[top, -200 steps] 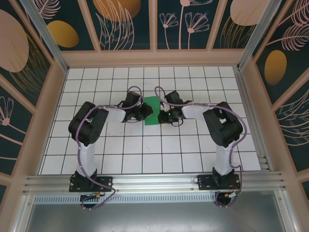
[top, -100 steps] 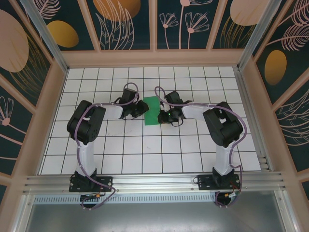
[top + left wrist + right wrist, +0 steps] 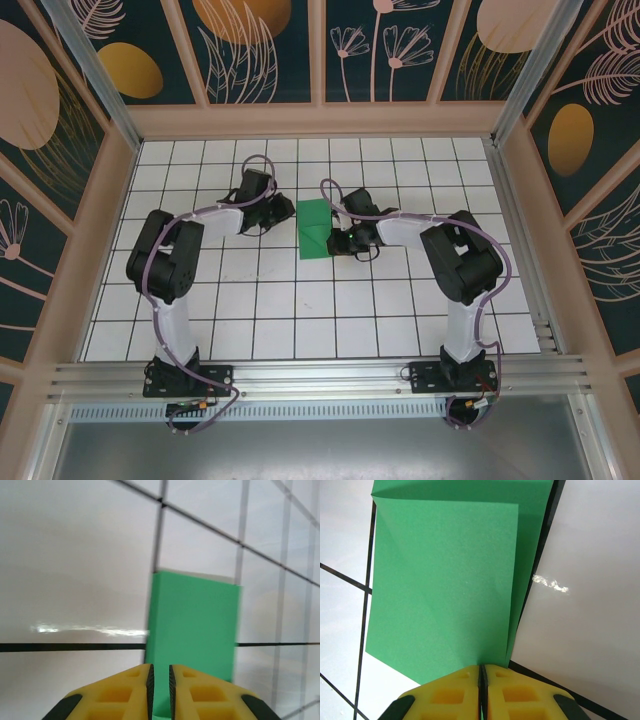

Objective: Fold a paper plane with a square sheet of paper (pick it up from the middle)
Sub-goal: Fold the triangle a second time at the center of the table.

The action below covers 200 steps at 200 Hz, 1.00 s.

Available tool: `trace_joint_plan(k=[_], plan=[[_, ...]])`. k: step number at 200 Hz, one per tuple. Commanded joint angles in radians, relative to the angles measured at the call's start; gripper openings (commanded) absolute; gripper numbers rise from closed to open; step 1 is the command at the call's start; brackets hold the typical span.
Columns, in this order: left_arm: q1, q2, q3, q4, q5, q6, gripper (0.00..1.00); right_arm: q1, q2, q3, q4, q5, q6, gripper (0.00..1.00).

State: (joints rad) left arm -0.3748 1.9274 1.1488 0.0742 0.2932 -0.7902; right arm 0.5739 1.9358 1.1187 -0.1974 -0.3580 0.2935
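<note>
The white gridded table (image 3: 200,300) is smooth and glossy (a streak of glare lies on it in the left wrist view), so thin paper will probably slide on it. The step in hand looks like setting an early fold: keep one side anchored while the other is creased, and align the edges before pressing. The square sheet of paper (image 3: 312,236) lies near the middle of the table, slightly toward the far side, between the two grippers. It is plain, matte, bright green and already doubled over, with a diagonal crease and an upper layer whose edge stops short of the lower one. The right gripper (image 3: 481,666) has its jaws nearly closed, and the sheet's near edge runs into their seam, apparently pinched. The left gripper (image 3: 160,667) sits at the opposite edge with its jaws a slit apart; it holds no paper. The yellow finger pads (image 3: 117,692) are moulded with square recesses.
</note>
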Motion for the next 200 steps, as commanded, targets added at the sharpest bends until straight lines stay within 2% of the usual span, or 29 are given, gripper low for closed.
trace_joint_plan(k=[1,32,84,147,200], plan=[[-0.017,-0.061,-0.072,0.092,0.082,-0.026,0.19,-0.016,0.071,-0.051,-0.141,0.139,-0.005,0.11],[-0.076,-0.040,-0.108,0.150,0.147,-0.059,0.18,-0.016,0.070,-0.054,-0.136,0.131,-0.003,0.11],[-0.121,0.058,-0.062,0.137,0.146,-0.059,0.17,-0.017,0.069,-0.053,-0.132,0.121,-0.001,0.11],[-0.124,0.110,0.003,0.001,0.039,-0.015,0.15,-0.019,0.031,-0.040,-0.111,0.070,-0.007,0.11],[-0.125,0.114,-0.005,-0.017,0.022,-0.014,0.14,-0.021,-0.086,0.029,-0.069,-0.004,-0.004,0.13]])
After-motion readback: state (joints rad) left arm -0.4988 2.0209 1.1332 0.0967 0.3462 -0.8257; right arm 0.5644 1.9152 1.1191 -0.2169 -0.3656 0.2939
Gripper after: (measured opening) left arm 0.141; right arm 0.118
